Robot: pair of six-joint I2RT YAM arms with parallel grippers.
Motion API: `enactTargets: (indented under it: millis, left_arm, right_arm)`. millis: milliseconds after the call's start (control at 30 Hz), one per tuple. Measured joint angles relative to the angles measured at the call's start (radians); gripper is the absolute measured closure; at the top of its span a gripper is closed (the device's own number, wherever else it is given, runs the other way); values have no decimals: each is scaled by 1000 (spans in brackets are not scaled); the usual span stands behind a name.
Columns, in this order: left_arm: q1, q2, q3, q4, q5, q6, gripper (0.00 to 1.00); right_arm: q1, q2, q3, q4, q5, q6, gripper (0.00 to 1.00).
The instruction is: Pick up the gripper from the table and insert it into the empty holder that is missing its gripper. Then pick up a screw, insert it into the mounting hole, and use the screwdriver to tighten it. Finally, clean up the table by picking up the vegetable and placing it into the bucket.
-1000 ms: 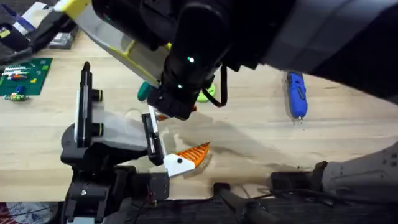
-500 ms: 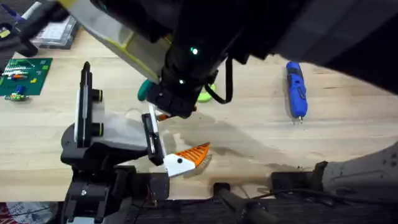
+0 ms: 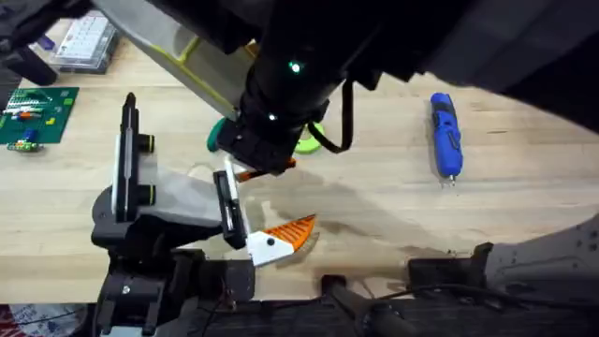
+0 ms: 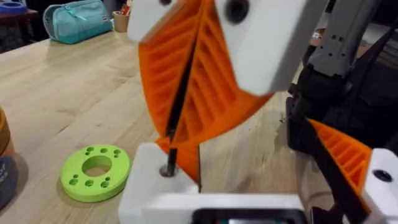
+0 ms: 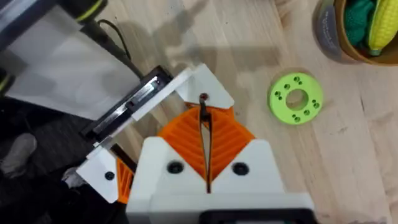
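My right gripper [image 5: 205, 124] reaches across to the holder [image 3: 154, 201], its orange pads shut on a thin black screw [image 5: 203, 112]. The screw's tip sits in the hole of the white mounting block [image 5: 200, 87]. In the left wrist view the same screw [image 4: 176, 118] runs down between those pads into the white block [image 4: 155, 180]. An orange ribbed gripper finger [image 3: 285, 232] sits at the holder's near end [image 4: 342, 152]. The blue screwdriver [image 3: 445, 136] lies on the table at the right. A yellow corn cob [image 5: 380, 25] and a green vegetable [image 5: 356, 15] lie in the bucket [image 5: 326, 34].
A lime-green ring [image 3: 309, 142] [image 5: 296, 98] lies on the table just beyond the holder. A green circuit board [image 3: 33, 114] and a small parts box [image 3: 84, 42] sit at the far left. Bare wood lies between the holder and the screwdriver.
The right arm's wrist has shifted slightly up and away over the holder. Its gripper stays at the mounting block with the screw. Nothing on the table has moved.
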Motion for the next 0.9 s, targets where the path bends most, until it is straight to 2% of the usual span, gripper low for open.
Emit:
enactTargets:
  millis: [200, 433, 900]
  left_arm:
    - [0, 0, 0, 0, 0, 0, 14]
    - [0, 0, 0, 0, 0, 0, 13]
    - [0, 0, 0, 0, 0, 0, 14]
  right_arm:
    - [0, 1, 12, -29, 0, 1, 993]
    - [0, 31, 111, -87, 0, 1, 993]
    - [0, 106, 115, -109, 0, 0, 993]
